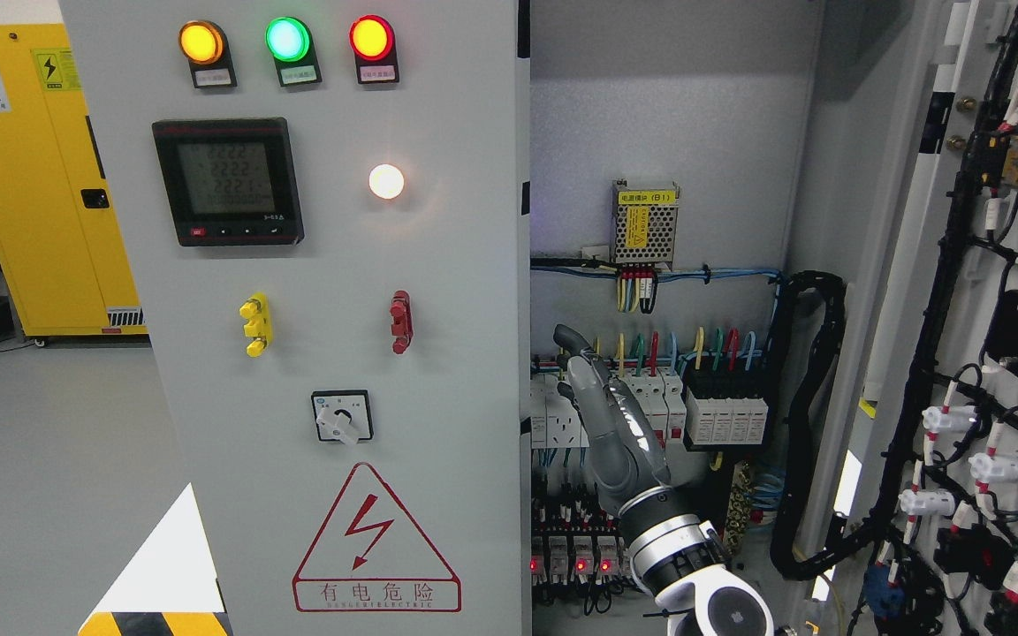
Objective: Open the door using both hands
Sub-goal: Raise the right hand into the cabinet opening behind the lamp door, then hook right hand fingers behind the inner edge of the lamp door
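The grey left door of the electrical cabinet stands closed, carrying three lamps, a meter and a rotary switch. The right door is swung wide open to the right, its wired inner face turned toward me. My right hand rises from the bottom edge right of the middle into the open cabinet, just right of the closed door's edge. Its fingers are stretched out and hold nothing, in front of the breaker row. The left hand is out of view.
Inside the cabinet sit a power supply, rows of breakers with coloured wires, and a black cable conduit looping to the open door. A yellow cabinet stands on the floor at the far left.
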Tool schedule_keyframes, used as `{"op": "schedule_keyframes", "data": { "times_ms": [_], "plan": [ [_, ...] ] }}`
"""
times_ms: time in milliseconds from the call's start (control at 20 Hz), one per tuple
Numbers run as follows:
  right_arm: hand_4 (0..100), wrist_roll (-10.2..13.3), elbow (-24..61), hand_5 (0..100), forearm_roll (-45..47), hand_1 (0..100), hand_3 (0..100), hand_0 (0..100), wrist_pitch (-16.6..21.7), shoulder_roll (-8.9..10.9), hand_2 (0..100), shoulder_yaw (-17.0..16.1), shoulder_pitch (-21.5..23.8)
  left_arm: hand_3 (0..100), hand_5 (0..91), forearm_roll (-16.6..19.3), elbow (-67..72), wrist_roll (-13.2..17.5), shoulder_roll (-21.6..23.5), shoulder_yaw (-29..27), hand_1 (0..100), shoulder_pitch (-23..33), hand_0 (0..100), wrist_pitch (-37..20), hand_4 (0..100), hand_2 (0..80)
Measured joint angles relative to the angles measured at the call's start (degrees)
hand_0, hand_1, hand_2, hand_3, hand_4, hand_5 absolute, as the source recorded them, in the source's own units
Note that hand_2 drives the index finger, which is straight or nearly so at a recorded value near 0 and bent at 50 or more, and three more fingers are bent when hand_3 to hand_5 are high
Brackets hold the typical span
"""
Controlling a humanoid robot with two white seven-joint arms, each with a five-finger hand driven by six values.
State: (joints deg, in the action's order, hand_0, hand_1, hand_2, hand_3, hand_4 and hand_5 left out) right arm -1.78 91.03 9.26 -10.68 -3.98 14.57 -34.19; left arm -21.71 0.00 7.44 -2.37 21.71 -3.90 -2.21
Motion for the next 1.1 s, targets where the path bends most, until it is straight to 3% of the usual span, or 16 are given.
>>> {"op": "schedule_keyframes", "data": {
  "times_ms": [351, 952, 1102],
  "plan": [
    [0, -1.21, -1.72, 0, 0.79, 9, 0, 22, -0.24, -0.07, 0, -1.05, -1.24, 7, 0.0, 0.04, 0.00, 0.01, -0.03, 0.01, 0, -0.14, 0, -0.01, 0, 0.0],
    [0, -10.70, -3.03, 0, 1.73, 9, 0, 22, -0.33, -0.21, 0, -2.00, -2.86, 7, 0.0, 0.02, 0.00, 0.01, -0.06, 0.00, 0, -0.23, 0, 0.00, 0, 0.0],
    [0, -11.74, -3.68, 0, 1.89, 9, 0, 22, -0.35, -0.24, 0, -2.53, -3.44, 7, 0.0, 0.01, 0.00, 0.01, -0.07, 0.00, 0, -0.27, 0, -0.01, 0, 0.0]
  ]
}}
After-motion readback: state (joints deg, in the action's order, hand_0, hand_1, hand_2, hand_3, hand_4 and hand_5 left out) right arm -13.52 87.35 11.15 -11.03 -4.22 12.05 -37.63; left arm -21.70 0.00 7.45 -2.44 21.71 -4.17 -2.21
